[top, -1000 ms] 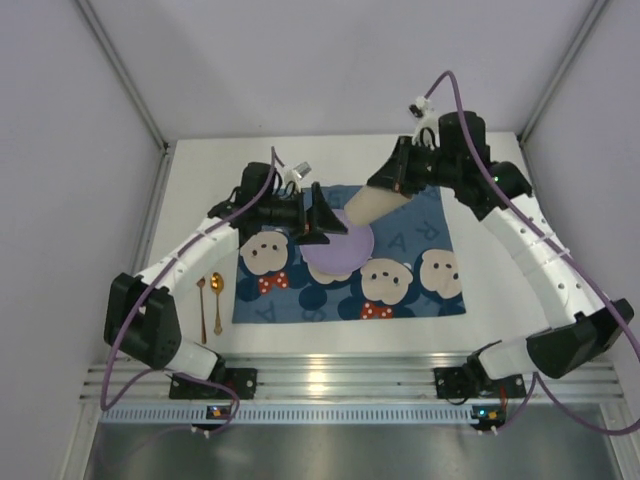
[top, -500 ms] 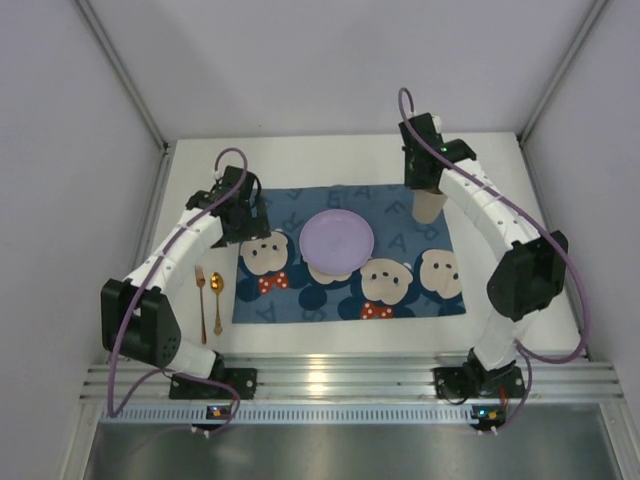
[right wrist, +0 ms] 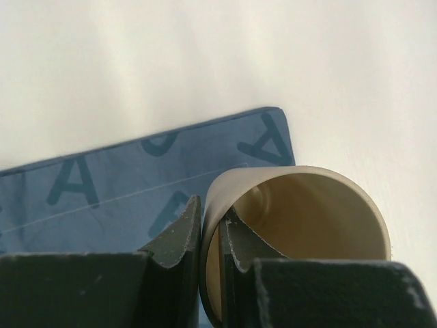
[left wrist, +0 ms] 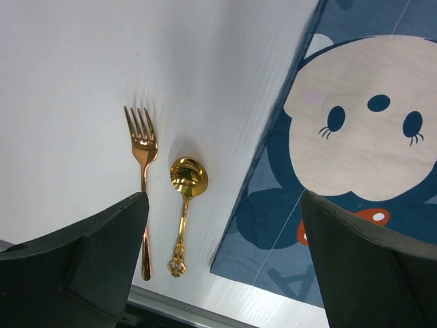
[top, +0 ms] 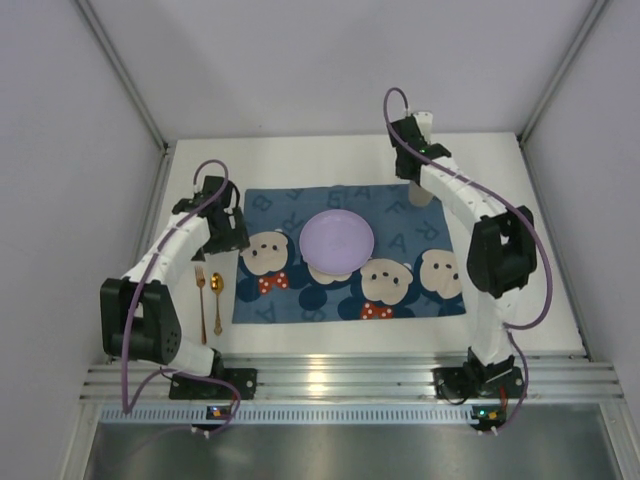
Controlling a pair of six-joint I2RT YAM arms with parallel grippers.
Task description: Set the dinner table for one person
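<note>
Right claw (right wrist: pixel 210 229) clenched on wall of round beige cup (right wrist: pixel 307 212), far right corner of blue bear-print cloth placemat (top: pixel 420 285). Left claw (left wrist: pixel 222 205) released over gold fork (left wrist: pixel 141 147), gold spoon (left wrist: pixel 187 179) on white matte surface (left wrist: pixel 61 61), left of placemat.

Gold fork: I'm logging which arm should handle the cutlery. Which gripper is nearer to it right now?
Left. The left gripper hangs open close to the fork, just past its tines. The right gripper is across the placemat at its far right corner, pinching the wall of the cup.

Left arm (top: pixel 170 245) at frame left, left gripper (left wrist: pixel 224 201) jaws wide apart, right arm (top: pixel 455 190) bent toward upper right, right gripper (right wrist: pixel 210 229) pinching cup (right wrist: pixel 307 219) wall.
</note>
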